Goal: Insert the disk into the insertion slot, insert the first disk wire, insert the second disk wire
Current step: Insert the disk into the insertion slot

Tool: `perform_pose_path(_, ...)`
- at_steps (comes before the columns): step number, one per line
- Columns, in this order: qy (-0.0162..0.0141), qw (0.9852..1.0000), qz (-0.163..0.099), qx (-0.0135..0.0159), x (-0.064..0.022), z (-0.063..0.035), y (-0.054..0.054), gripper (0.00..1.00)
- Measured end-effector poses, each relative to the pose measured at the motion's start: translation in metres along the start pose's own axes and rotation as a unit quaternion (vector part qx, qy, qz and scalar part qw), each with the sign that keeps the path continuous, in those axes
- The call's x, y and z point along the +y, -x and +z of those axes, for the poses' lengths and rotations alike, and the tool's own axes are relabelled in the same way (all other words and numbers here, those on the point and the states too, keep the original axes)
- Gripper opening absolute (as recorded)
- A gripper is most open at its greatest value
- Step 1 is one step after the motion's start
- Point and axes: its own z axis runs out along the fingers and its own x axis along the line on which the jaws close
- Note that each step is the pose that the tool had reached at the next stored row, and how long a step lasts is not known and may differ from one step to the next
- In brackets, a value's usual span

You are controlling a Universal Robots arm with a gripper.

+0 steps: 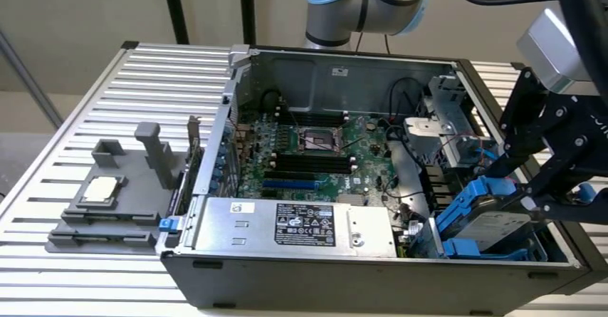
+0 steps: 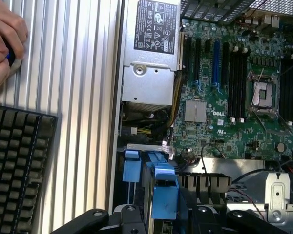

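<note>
**Disk tilted in the drive cage, gripper around it**

The disk, silver-grey in its bright blue frame, sits in the corner of the case to the exterior view's right of the power supply box. It leans at an angle. Its lower end is down inside the insertion slot and its upper end is raised out of the cage, so it is not seated flat. The slot's blue clips show on either side of the disk. The slot lies along the same near wall of the case as the power supply box, just apart from it.

The gripper hangs over the disk's raised end, farther from the power supply box than the disk is. Its black links straddle the blue frame. Whether it clamps the frame or has let go cannot be told.

The motherboard lies flat in the computer case, just behind the power supply box. The grey multi-slot stand stands on the slatted table, to the exterior view's left of the power supply box. In the wrist view, a keyboard and a person's hand rest on the table, well apart from the power supply box.
</note>
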Motion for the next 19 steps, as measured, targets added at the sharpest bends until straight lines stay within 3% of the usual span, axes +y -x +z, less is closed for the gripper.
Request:
perform_pose_path(4, -0.0004, 1.0000, -0.001, -0.0001, -0.0001, 0.0025, 0.000, 0.40)
perform_pose_path(14, -0.0067, 1.0000, -0.004, -0.0010, -0.0006, 0.0202, -0.003, 0.40)
perform_pose_path(16, -0.0074, 1.0000, -0.004, -0.0007, -0.0006, 0.0216, -0.003, 0.33)
perform_pose_path(19, -0.0077, 1.0000, -0.004, -0.0011, -0.0006, 0.0221, -0.003, 0.33)
